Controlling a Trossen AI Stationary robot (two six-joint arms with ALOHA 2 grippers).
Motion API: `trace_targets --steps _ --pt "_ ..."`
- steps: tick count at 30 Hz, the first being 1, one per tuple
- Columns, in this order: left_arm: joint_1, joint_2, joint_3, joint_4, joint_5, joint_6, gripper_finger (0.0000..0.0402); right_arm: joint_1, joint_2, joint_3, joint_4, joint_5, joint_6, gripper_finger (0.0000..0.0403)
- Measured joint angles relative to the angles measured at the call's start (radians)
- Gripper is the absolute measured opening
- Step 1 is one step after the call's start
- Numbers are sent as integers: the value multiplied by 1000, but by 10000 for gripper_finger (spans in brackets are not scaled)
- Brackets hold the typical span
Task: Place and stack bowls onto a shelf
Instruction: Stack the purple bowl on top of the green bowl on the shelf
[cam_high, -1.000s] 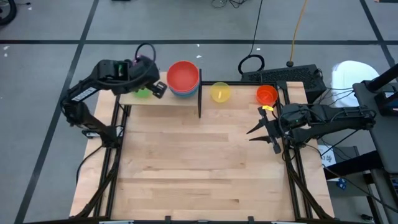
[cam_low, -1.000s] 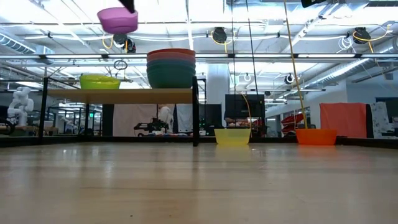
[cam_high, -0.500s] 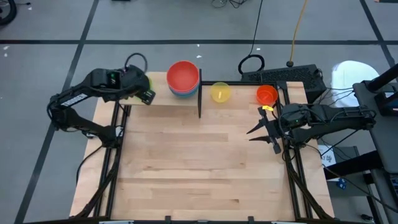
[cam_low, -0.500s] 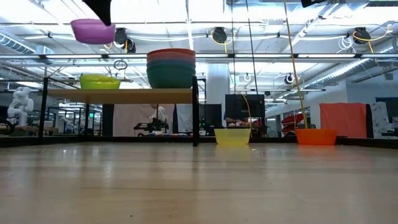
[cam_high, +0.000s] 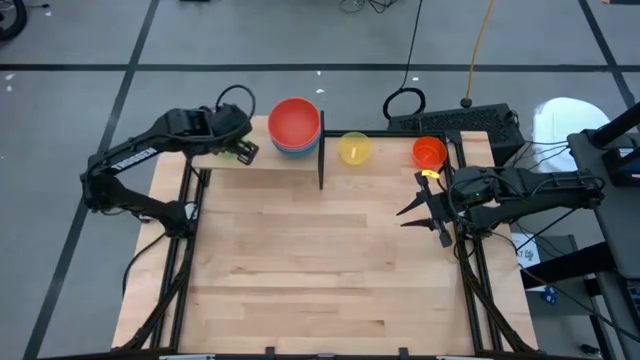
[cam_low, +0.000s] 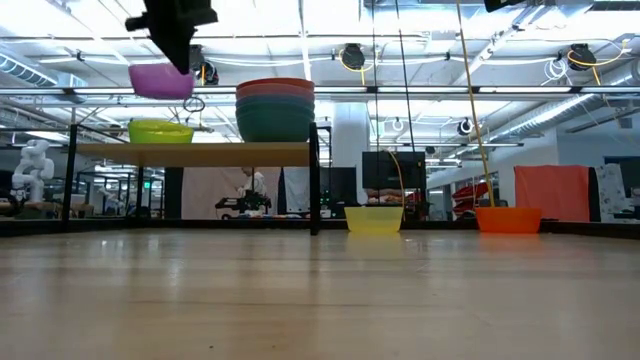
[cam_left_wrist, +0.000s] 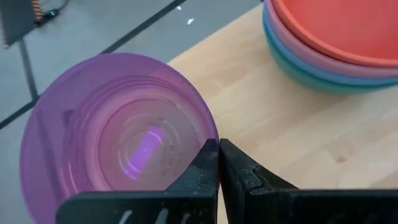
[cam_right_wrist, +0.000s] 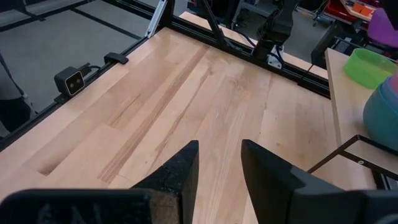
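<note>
My left gripper (cam_low: 172, 40) is shut on a small purple bowl (cam_low: 160, 80) and holds it in the air over the shelf's left end. Right below it a green bowl (cam_low: 160, 131) sits on the light-wood shelf plank (cam_low: 200, 153). A stack of larger bowls with the red one on top (cam_high: 295, 122) stands on the shelf next to its black end bar (cam_high: 321, 150). A yellow bowl (cam_high: 354, 148) and an orange bowl (cam_high: 429, 153) rest on the table's far edge. My right gripper (cam_high: 425, 222) is open and hovers near the table's right edge. My left gripper pinches the purple bowl's rim (cam_left_wrist: 208, 134) between its two fingers (cam_left_wrist: 208, 171), one over the inside of the bowl and one outside it. The fingers come at it from above. The bowl is upright and lifted clear, a short way above the green bowl.
The stacked bowls (cam_left_wrist: 336, 43) stand close to the right of the purple bowl. The wide wooden table top (cam_high: 320, 260) lies in front of the shelf. A keyboard (cam_high: 455, 120) and cables lie beyond the table's far right corner.
My left gripper has carried the purple bowl toward the table's left, away from the stack, and has come down. The bowl now hangs lower, directly over the green bowl. My right arm has kept still.
</note>
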Motion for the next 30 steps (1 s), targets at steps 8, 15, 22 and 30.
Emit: trace_targets --steps 8,15,22,30 --pt "93 -1 -100 77 62 58 1 0 0 0 0 0 0 116" --pt "141 -1 -183 146 110 83 1 0 0 0 0 0 0 116" --pt "165 -1 -247 237 162 130 1 0 0 0 0 0 0 116" --pt "178 -1 -278 251 227 134 49 0 0 0 0 0 0 116"
